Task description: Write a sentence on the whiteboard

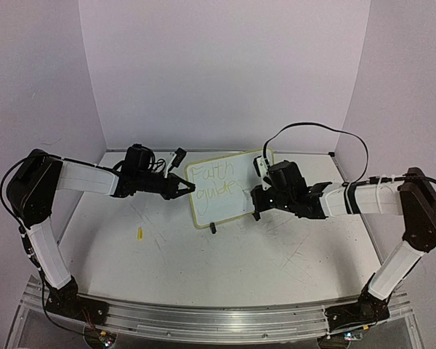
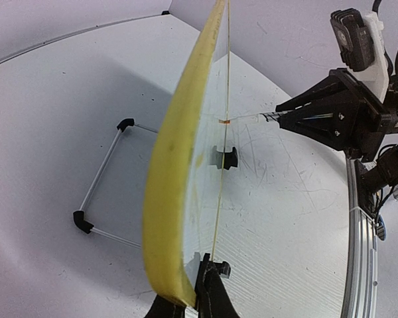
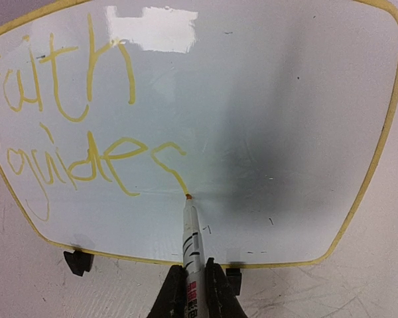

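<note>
The whiteboard (image 1: 229,196) stands tilted at the back middle of the table, with "Faith guides" in yellow on it (image 3: 265,99). My left gripper (image 1: 187,187) is shut on the board's left yellow rim (image 2: 169,172), its fingertips (image 2: 215,291) pinching the middle of it. My right gripper (image 1: 258,196) is shut on a white marker (image 3: 194,242). The marker's orange tip touches the board at the end of the last "s" stroke, low in the middle. The left wrist view also shows the right gripper (image 2: 298,119) pointing at the board's face.
A small yellow cap (image 1: 139,233) lies on the table left of centre. The wire stand (image 2: 103,179) sticks out behind the board, and black clip feet (image 3: 78,262) sit under its lower rim. White walls close in the back and both sides.
</note>
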Tool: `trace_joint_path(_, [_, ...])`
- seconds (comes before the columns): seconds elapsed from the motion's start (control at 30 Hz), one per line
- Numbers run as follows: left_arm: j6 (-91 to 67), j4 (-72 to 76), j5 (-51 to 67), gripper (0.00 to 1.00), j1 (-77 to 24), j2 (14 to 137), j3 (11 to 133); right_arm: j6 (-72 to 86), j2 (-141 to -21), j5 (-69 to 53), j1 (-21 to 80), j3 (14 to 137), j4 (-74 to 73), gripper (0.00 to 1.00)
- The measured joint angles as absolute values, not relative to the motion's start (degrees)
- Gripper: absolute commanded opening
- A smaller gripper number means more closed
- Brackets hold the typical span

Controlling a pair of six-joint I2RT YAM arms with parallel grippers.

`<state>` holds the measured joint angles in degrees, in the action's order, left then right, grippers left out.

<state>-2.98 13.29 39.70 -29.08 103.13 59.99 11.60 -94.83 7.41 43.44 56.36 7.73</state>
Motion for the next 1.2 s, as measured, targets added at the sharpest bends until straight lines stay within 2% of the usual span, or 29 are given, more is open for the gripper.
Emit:
trace_joint_path(0.5, [-3.1,13.0,39.3,0.0,-29.1,103.1,60.0,12.0,-97.1,5.2,45.8,58.8,7.5,0.0])
trace_joint_path(0.83, [-3.0,13.0,39.4,0.0,-29.1,103.1,60.0,10.3,-83.2,7.4,44.2,56.2,9.9,0.0])
trace_joint_path(1.2, [-2.9,12.6,39.2,0.0,-29.2,103.1,60.4,3.4,-82.7,8.2,43.2,54.2,9.5,0.0])
